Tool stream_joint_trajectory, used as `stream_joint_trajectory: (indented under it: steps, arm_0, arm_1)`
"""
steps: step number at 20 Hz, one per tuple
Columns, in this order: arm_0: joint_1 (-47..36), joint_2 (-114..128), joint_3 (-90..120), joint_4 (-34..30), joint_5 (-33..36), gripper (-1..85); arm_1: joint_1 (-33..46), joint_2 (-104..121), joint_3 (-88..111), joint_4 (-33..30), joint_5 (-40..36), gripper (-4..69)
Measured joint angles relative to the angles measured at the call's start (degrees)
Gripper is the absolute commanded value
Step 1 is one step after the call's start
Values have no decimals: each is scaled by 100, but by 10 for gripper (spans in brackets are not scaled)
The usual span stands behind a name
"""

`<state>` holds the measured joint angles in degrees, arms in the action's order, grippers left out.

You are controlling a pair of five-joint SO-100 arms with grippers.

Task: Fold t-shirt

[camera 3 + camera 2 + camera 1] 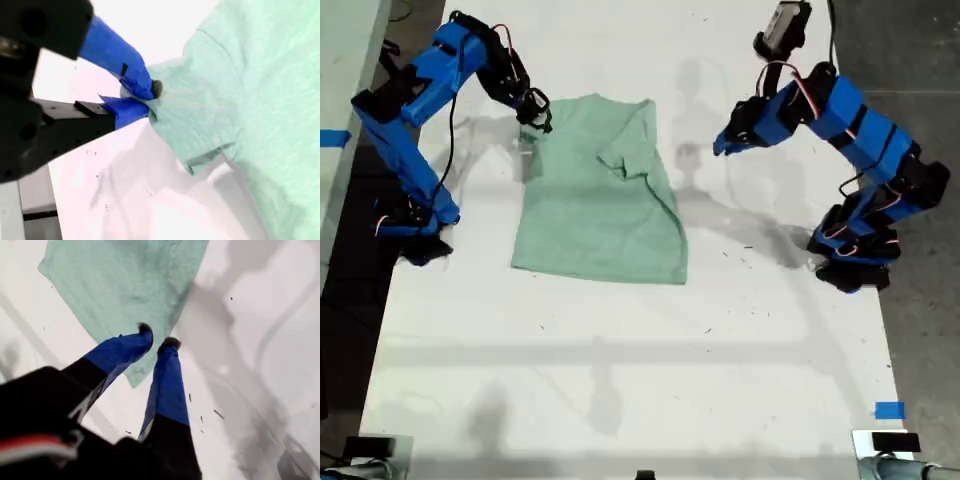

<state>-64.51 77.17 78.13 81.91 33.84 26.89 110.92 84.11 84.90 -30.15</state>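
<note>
The pale mint-green t-shirt point(590, 210) lies flat on the white table, with the sleeve on the exterior view's right folded over its body. My second gripper point(536, 118) is at the shirt's other sleeve, on the exterior view's left. In the second wrist view this gripper point(145, 100) is shut on the bunched sleeve point(200, 115) of the t-shirt point(260, 75). My first gripper point(720, 148) hovers above the bare table off the shirt's edge on the exterior view's right. In the first wrist view it point(157, 336) is slightly open and holds nothing, with a t-shirt point(125, 280) corner just beyond its tips.
The white table point(620, 380) stretches toward the exterior view's bottom. A blue tape mark point(889, 410) sits near its corner at the exterior view's lower right. Dark floor borders the table on both sides. Both arm bases stand at the table's side edges.
</note>
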Motion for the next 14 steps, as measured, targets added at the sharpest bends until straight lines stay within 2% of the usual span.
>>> stream_joint_trajectory:
  steps: [3,8,10,14]
  arm_0:
    - [624,-18,-158,-343,-185,0]
    - [1863,-1397,-2039,-431,-492,0]
    - [2118,-2232,-2979,-422,-554,0]
    - [2215,-2892,-3270,-756,-765,0]
  arm_1:
    - [0,35,158,0,70,64]
    - [-158,220,457,-123,220,62]
    - [-211,255,606,-185,290,61]
    - [-264,466,940,-316,396,61]
